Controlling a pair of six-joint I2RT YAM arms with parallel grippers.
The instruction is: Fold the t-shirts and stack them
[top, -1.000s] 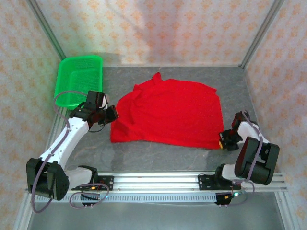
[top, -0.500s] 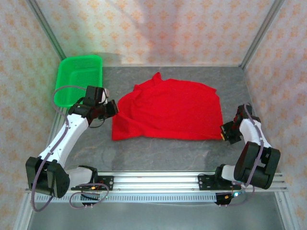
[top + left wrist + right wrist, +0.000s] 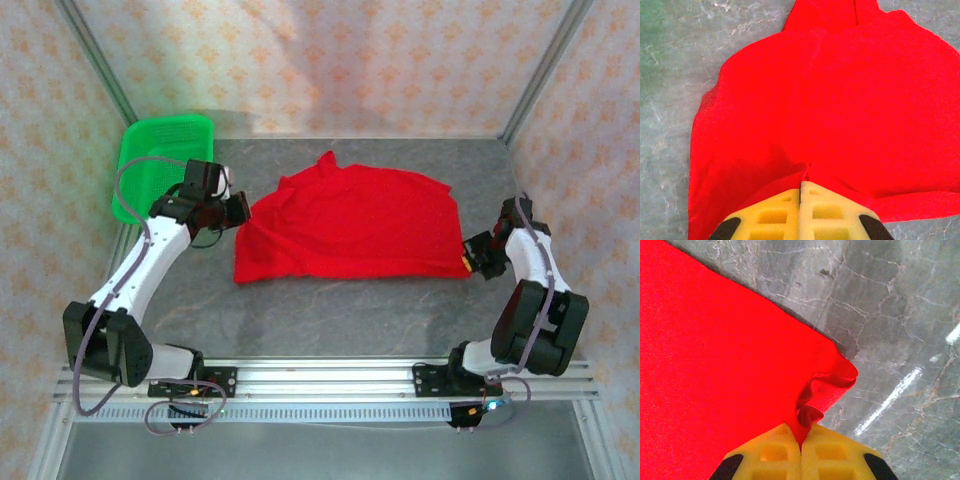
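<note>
t-shirt (image 3: 350, 225) hem hauled back by left pincer (image 3: 243, 211), right pincer (image 3: 467, 256)

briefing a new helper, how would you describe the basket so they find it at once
Start at the grey table and go to its far left corner. The basket sits there, left of the red t-shirt. It alone is bright green, with raised mesh walls.

A green mesh basket (image 3: 165, 165) sits on the grey marbled table (image 3: 330, 315).
</note>
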